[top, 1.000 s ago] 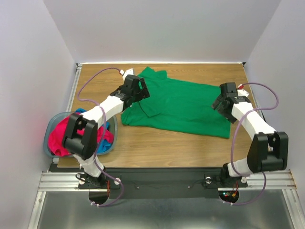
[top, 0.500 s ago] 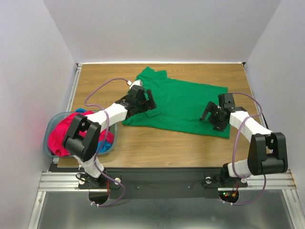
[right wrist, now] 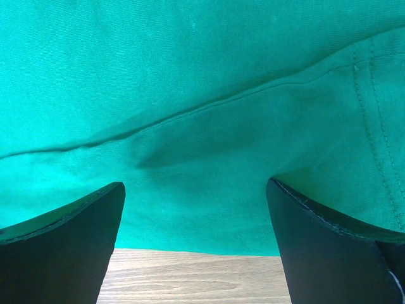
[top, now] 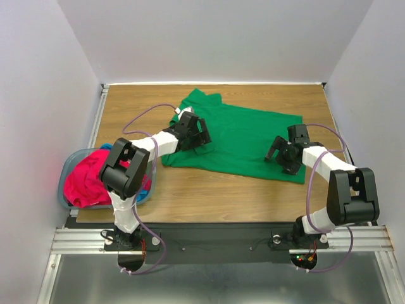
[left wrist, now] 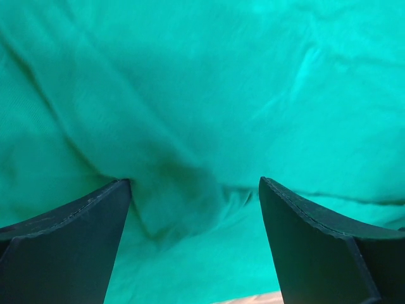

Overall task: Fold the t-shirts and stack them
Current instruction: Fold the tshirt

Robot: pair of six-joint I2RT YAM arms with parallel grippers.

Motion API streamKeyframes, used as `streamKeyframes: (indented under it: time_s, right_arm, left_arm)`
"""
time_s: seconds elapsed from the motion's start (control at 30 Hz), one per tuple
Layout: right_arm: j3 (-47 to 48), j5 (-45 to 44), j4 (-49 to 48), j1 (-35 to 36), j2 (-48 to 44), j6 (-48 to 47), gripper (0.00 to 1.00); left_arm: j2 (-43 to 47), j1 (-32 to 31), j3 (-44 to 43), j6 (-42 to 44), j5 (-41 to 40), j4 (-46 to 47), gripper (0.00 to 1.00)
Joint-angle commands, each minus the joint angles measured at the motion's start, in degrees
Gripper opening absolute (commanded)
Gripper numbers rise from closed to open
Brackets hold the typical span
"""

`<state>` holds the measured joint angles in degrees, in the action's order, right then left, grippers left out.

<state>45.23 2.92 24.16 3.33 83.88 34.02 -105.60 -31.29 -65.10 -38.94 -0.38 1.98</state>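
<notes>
Wooden tabletop [top: 209, 190] | green t-shirt [top: 247, 136] spread | left fingers [left wrist: 63, 240], right fingers [right wrist: 335, 240] wide apart, empty | risk: pinching one layer only skews fold

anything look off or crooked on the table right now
Nothing spilled or damaged. The green t-shirt lies slanted across the table, creased under the left gripper. The pink-red t-shirt sits crumpled in the basket, not yet folded.

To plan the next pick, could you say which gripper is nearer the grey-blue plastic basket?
Left. The left gripper hangs over the left end of the kelly green cloth t-shirt, nearer the basket; the right gripper over its right end.
</notes>
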Motion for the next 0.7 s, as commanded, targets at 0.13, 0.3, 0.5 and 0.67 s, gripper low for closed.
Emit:
streamKeyframes:
  time_s: [0.13, 0.3, 0.5, 0.67]
  right_arm:
    - [-2.08, -2.57, -0.87, -0.43, 1.03, -0.8, 1.0]
    - [-2.17, -2.57, -0.87, -0.43, 0.76, -1.24, 1.0]
    - [-2.34, -2.57, -0.78, -0.43, -0.38, -1.85, 1.0]
    - [-2.17, -2.57, -0.43, -0.34, -1.96, -2.82, 1.0]
  left_arm:
    - [-5.83, -0.09, -10.55, -1.76, 0.03, 2.33, 0.94]
    - [-12.08, -0.09, -19.44, -0.88, 4.5, 2.24, 0.94]
    - [-12.17, -0.88, -25.77, 0.88, 1.18, 0.84, 0.94]
    - [-8.51, -0.97, -28.42, 3.78, -2.07, -4.79, 0.94]
